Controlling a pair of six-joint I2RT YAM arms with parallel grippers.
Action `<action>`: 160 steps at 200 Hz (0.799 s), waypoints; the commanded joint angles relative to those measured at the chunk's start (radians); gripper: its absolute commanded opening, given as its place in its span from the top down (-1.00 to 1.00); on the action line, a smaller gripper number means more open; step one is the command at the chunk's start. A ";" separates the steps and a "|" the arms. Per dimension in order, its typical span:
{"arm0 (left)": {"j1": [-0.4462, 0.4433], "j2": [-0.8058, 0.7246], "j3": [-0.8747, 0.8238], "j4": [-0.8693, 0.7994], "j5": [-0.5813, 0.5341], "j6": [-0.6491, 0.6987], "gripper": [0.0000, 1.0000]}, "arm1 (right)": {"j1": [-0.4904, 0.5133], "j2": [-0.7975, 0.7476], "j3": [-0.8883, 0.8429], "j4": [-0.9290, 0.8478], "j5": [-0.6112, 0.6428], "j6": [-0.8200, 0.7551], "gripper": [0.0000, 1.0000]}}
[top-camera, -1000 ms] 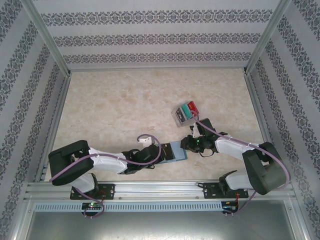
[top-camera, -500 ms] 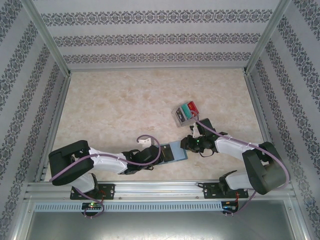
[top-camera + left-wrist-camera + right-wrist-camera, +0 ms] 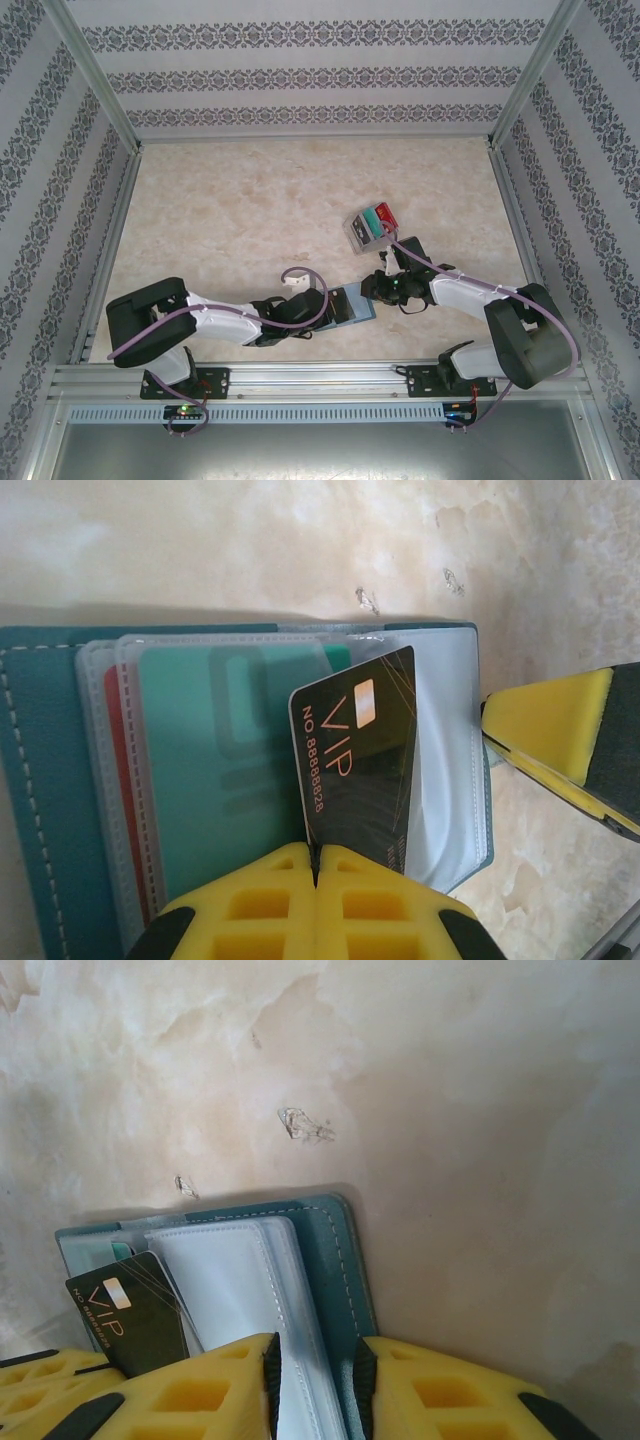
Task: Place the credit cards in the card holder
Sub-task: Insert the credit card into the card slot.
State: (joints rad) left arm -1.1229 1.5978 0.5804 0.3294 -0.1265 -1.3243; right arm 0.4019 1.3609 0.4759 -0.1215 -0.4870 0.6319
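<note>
The teal-blue card holder (image 3: 355, 303) lies open near the table's front edge. In the left wrist view its clear sleeves (image 3: 450, 770) hold a teal-green card (image 3: 230, 770) and a red card (image 3: 113, 770). My left gripper (image 3: 316, 852) is shut on the lower edge of a black VIP credit card (image 3: 360, 760), whose top stands against the sleeves, tilted. My right gripper (image 3: 312, 1375) is part open at the card holder's (image 3: 335, 1250) white sleeves and teal cover at its right edge. The black card (image 3: 130, 1320) shows at the left of that view.
A clear plastic tray (image 3: 358, 236) with a red card (image 3: 385, 213) and a teal one (image 3: 372, 218) stands just behind the right gripper (image 3: 375, 288). Metal frame rails and patterned walls enclose the marbled table (image 3: 250, 210), with a wide bare area to the left and back.
My left arm has edged to the right, bringing the black card closer into the card holder. The right arm and the holder have stayed still.
</note>
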 commanded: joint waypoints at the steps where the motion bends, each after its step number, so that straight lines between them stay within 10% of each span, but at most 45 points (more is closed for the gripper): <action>1: 0.008 0.025 0.020 0.019 0.038 0.021 1.00 | 0.012 0.039 -0.020 -0.030 0.045 -0.017 0.42; 160: 0.058 -0.067 0.052 -0.229 0.143 -0.091 1.00 | 0.013 0.040 -0.017 -0.033 0.056 -0.017 0.41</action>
State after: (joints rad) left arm -1.0767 1.5383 0.6029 0.1844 -0.0231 -1.3849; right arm 0.4019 1.3609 0.4759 -0.1215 -0.4870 0.6285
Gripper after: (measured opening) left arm 0.055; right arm 0.292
